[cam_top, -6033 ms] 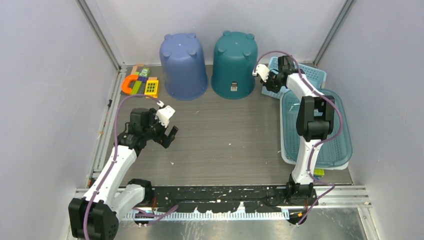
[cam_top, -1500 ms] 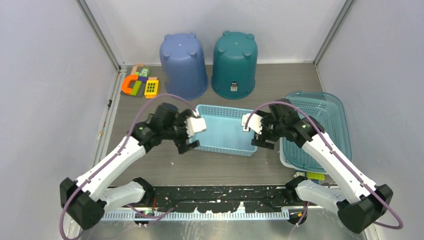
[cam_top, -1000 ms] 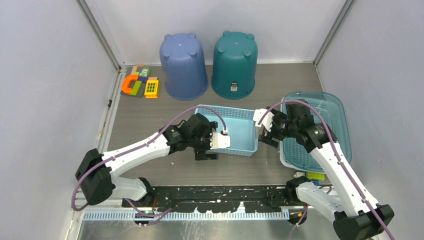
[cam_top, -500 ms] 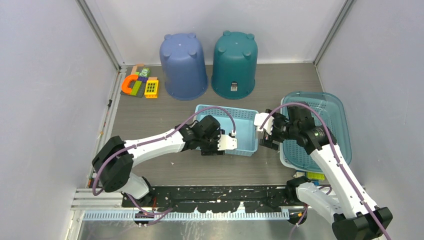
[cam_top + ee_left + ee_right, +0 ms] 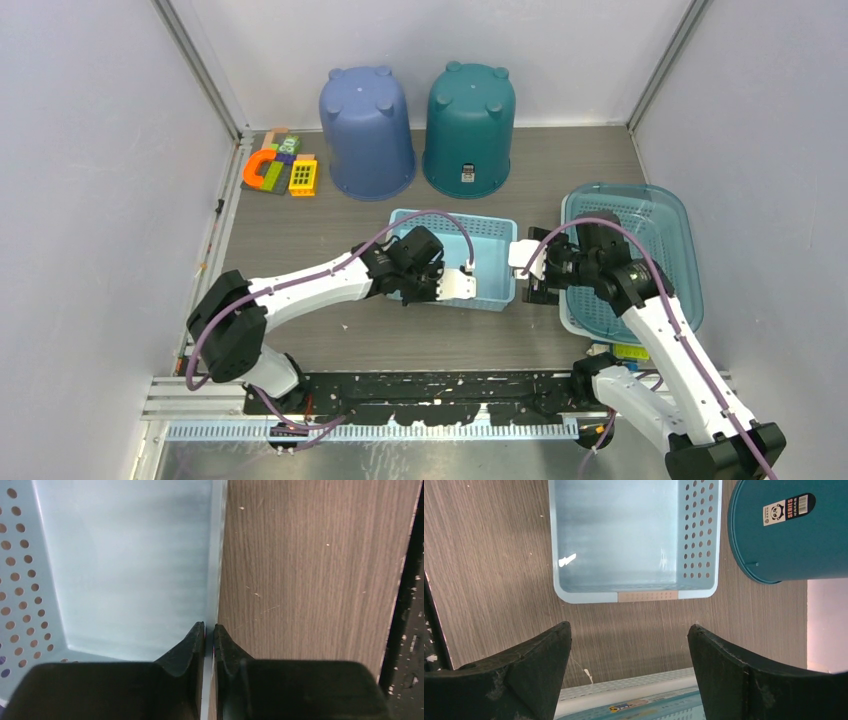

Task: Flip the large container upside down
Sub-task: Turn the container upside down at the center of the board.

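The large container [image 5: 686, 240], a wide teal mesh basket, sits upright at the right of the table; its rim [image 5: 624, 697] shows along the bottom of the right wrist view. A small light-blue basket [image 5: 480, 250] stands upright to its left. My left gripper [image 5: 447, 296] is shut on this small basket's near wall [image 5: 212, 555], one finger inside and one outside, as the left wrist view [image 5: 209, 626] shows. My right gripper [image 5: 531, 277] hangs open in the gap between the two baskets, holding nothing, its fingers wide apart [image 5: 629, 627] and facing the small basket [image 5: 624, 535].
Two upturned buckets stand at the back, a blue one [image 5: 366, 120] and a teal one [image 5: 470, 110], the latter also seen by the right wrist [image 5: 784, 530]. Coloured toy blocks [image 5: 278, 165] lie at the back left. Walls enclose both sides.
My left gripper reached along the small basket's near side and closed on its wall. My right gripper drew back a little from the basket's right end and opened.
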